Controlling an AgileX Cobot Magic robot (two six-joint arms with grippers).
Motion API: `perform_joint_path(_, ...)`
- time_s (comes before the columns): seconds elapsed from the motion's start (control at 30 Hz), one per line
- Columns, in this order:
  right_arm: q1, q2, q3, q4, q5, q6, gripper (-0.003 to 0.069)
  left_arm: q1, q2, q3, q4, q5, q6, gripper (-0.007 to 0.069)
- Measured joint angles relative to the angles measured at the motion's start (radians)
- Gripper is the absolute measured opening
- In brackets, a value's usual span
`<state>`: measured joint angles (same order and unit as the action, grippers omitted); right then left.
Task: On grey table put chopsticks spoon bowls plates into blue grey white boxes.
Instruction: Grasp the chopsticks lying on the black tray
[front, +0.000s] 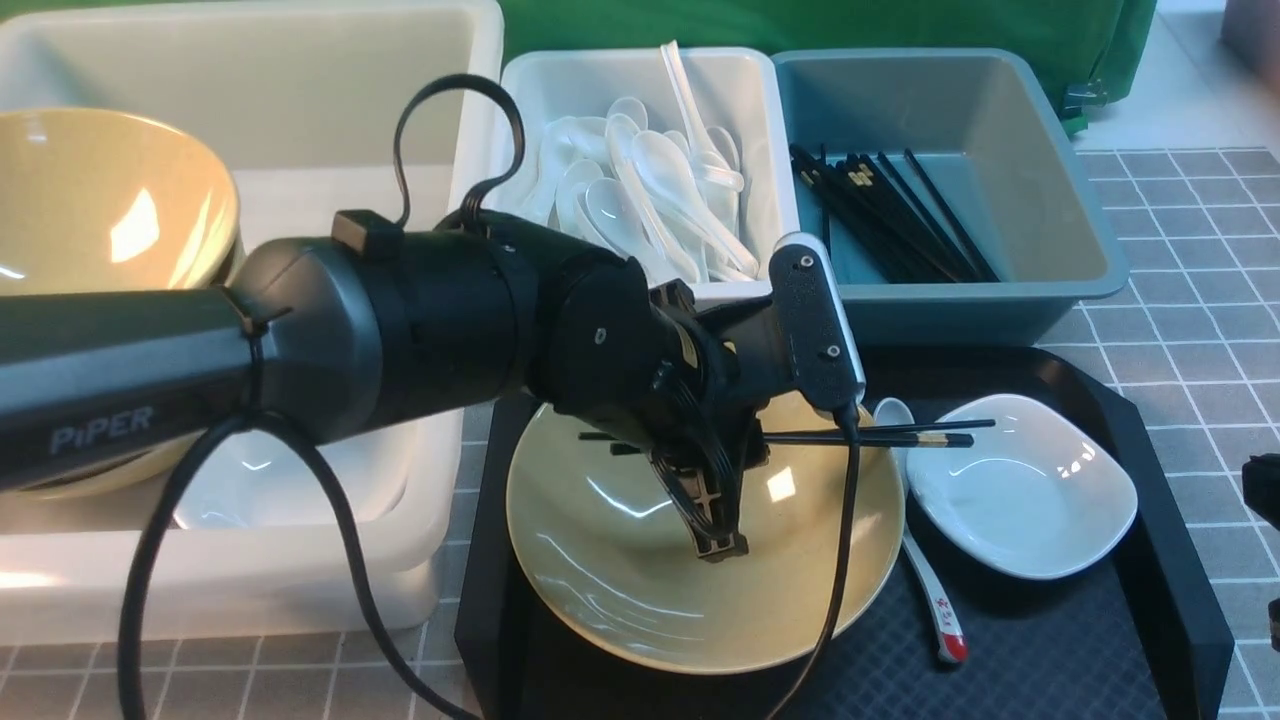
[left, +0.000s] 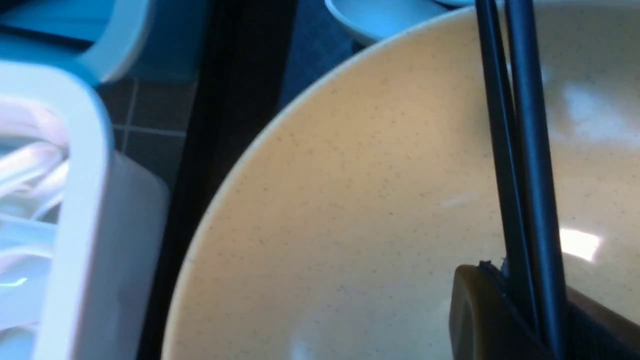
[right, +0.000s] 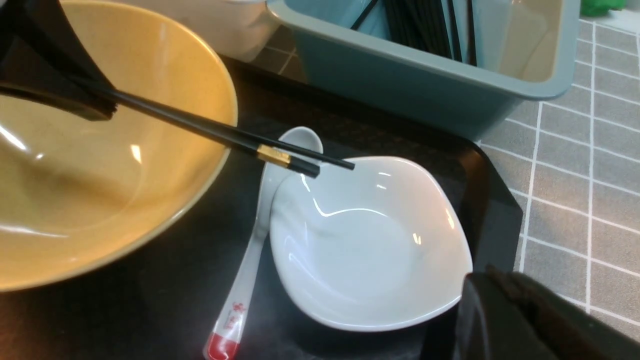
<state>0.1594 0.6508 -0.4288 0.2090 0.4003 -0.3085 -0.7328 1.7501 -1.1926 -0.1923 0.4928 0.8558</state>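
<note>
My left gripper (front: 715, 535) points down over a tan bowl (front: 620, 590) on the black tray and is shut on the chopsticks (front: 900, 435), which lie level above the bowl's rim. The left wrist view shows the chopsticks (left: 525, 150) pinched in my left gripper (left: 520, 305) over the bowl (left: 350, 200). The spoon (front: 935, 600) with red marks lies between the bowl and a white plate (front: 1020, 490). My right gripper (right: 492, 285) is shut and empty beside the plate (right: 370, 245), at the tray's right edge. A second bowl (front: 100, 200) leans in the large white box (front: 300, 60).
The blue-grey box (front: 1080, 230) holds several black chopsticks. The small white box (front: 520, 80) holds several plain white spoons. The black tray (front: 1150, 600) has a raised rim. The grey table (front: 1190, 250) shows to the right of the tray.
</note>
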Motion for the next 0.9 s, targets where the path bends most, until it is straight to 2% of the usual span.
perform_joint_path(0.13,0.000,0.000,0.000,0.000,0.000,0.000,0.0036,0.000,0.015,0.000,0.000,0.033,0.000,0.0047)
perform_joint_path(0.23,0.000,0.000,0.000,0.000,0.000,0.000,0.0036,0.000,0.054,0.000,0.000,0.078,0.000,0.0111)
perform_joint_path(0.57,0.000,0.000,0.000,0.001,0.000,0.000,0.0036,0.001,0.091,-0.013,0.002,0.098,-0.103,0.0379)
perform_joint_path(0.67,0.000,0.000,0.000,0.001,0.000,0.000,0.0036,0.001,0.074,-0.048,-0.005,0.133,-0.107,0.0411)
perform_joint_path(0.9,0.000,0.000,0.000,0.001,0.000,0.000,0.0038,0.001,0.072,-0.071,-0.040,0.134,-0.092,0.0412)
